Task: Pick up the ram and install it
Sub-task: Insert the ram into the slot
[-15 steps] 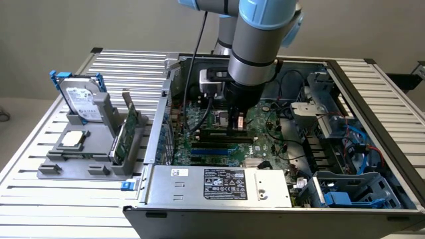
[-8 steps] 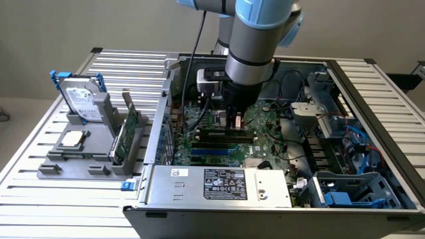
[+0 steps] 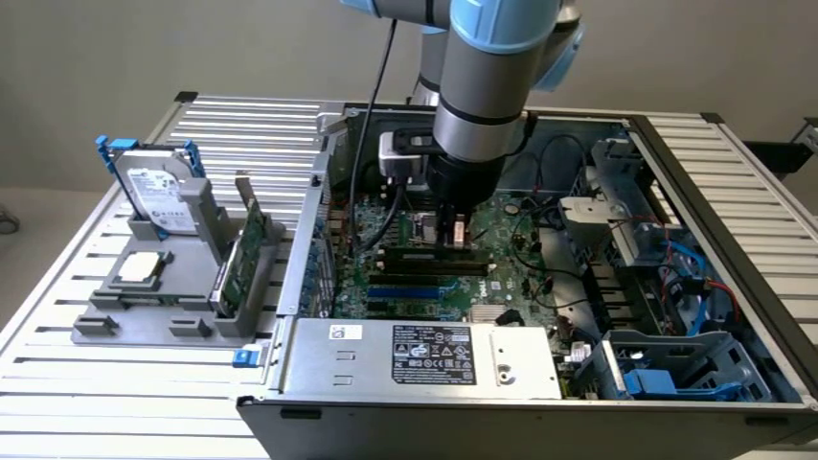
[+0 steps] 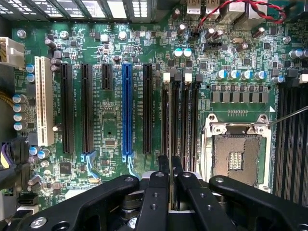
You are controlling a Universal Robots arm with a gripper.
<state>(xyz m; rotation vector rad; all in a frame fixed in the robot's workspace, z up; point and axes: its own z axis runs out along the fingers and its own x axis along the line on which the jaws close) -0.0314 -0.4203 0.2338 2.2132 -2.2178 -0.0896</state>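
My gripper (image 3: 455,234) reaches down into the open computer case (image 3: 320,287), over the black memory slots (image 3: 435,257) of the green motherboard. In the wrist view the two black fingers (image 4: 159,192) stand close together, shut on the ram (image 4: 172,144). The ram shows edge-on as a thin strip running along one of the memory slots (image 4: 185,120), between the white latches. The stick is upright and in line with that slot. Whether it is fully seated I cannot tell.
An open processor socket (image 4: 236,154) lies beside the memory slots, and a blue slot (image 4: 126,110) and black expansion slots on the other side. Outside the case, a grey holder (image 3: 128,326) carries a hard drive (image 3: 160,196), a green expansion card (image 3: 245,259) and a silver processor chip (image 3: 141,269). The power supply (image 3: 422,355) sits at the front left of the case.
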